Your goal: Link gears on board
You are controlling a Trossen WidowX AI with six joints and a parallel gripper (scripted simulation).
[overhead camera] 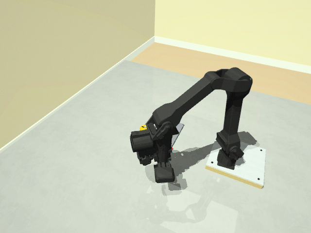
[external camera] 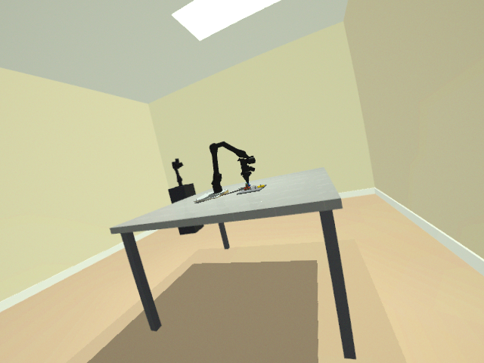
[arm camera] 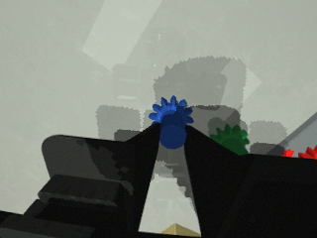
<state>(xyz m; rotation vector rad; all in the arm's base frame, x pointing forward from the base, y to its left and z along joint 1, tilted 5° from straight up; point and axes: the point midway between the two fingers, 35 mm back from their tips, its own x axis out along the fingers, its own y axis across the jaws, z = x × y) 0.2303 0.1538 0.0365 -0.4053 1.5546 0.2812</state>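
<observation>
My gripper point(arm camera: 171, 129) point(external camera: 247, 183) points down, shut on the round handle of the blue gear point(arm camera: 171, 106). The blue gear's teeth show beyond the fingertips; I cannot tell whether it touches the table. The green gear point(arm camera: 231, 138) stands close by, partly behind the right finger. The red gear point(arm camera: 310, 154) shows at the right edge of the wrist view. The grey board point(arm camera: 303, 135) point(overhead camera: 179, 130) is mostly hidden by the arm in the top view. The yellow gear point(overhead camera: 143, 127) point(external camera: 261, 185) is at its far side. The pegs are hidden.
The arm's white base plate point(overhead camera: 250, 160) is on the table to the right in the top view. A corner of it point(arm camera: 174, 230) shows at the bottom of the wrist view. The table point(external camera: 273, 203) has its near edge in the exterior view. A dark stand point(external camera: 181, 193) is behind it.
</observation>
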